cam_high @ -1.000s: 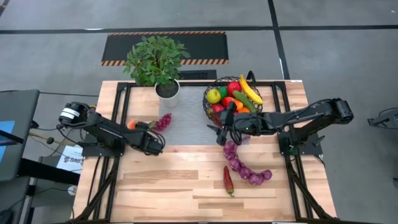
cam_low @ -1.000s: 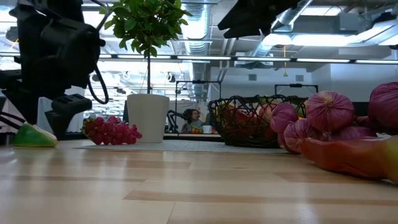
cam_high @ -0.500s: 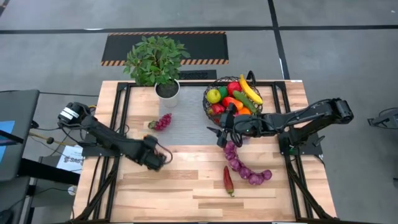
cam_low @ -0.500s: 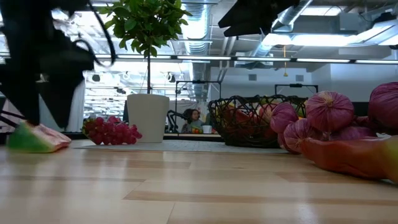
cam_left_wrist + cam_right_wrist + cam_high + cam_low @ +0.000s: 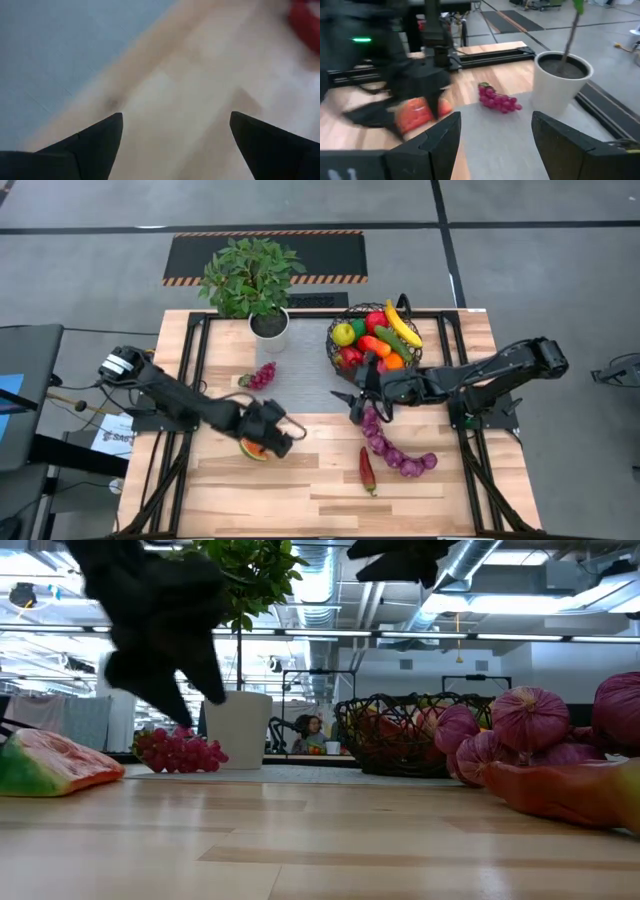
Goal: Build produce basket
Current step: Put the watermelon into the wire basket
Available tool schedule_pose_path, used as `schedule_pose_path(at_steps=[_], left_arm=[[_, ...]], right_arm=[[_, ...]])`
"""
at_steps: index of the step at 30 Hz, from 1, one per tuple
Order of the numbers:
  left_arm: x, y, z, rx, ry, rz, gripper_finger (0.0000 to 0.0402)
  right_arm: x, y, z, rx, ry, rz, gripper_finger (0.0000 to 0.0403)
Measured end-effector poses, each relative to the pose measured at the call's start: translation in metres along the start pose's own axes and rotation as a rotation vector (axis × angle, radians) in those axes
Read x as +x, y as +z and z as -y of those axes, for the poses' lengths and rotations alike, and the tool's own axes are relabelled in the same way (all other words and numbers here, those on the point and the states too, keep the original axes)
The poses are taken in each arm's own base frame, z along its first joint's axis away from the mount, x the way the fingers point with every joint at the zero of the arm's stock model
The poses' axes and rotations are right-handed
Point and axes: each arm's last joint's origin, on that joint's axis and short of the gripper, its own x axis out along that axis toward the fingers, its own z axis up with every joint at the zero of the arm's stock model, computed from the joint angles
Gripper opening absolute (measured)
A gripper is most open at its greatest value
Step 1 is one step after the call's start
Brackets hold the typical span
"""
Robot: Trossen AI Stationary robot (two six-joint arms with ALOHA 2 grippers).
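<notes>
High view: my left gripper [image 5: 284, 436] wide, empty, beside watermelon slice [image 5: 252, 448]; right gripper [image 5: 352, 402] part-open, empty, waits near basket [image 5: 343, 341]. Next: I grasp slice.

I see the basket [image 5: 372, 340] right of centre near the top, filled with a banana [image 5: 402, 324], an apple [image 5: 344, 333] and red pieces. My left gripper [image 5: 283, 436] sits at lower centre-left, fingers spread, beside a watermelon slice [image 5: 251, 449]. My right gripper [image 5: 352, 401] hovers just below the basket, above the onion string [image 5: 395, 447]. A chilli [image 5: 367, 469] lies lower centre.
</notes>
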Motion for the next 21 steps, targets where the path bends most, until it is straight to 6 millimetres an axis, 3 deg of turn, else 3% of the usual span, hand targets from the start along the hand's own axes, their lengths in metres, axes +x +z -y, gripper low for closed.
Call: schedule_pose_path(at_steps=[4,10,15,21], left_arm=[[-0.007,0.020,0.002,0.056,-0.007,0.007,0.0354],[-0.060,0.017,-0.001,0.091,0.267,-0.115,0.0354],[-0.084,-0.016,-0.006,-0.050,0.434,-0.120,0.0354],[-0.080,-0.061,-0.010,-0.187,0.418,-0.163,0.0355]], right_arm=[[-0.005,-0.002,-0.010,-0.013,0.037,-0.005,0.0265],[-0.010,-0.003,-0.020,-0.021,0.073,-0.001,0.0265],[-0.010,-0.004,-0.020,-0.025,0.071,-0.007,0.0265],[-0.011,-0.004,-0.021,-0.024,0.074,-0.010,0.0265]])
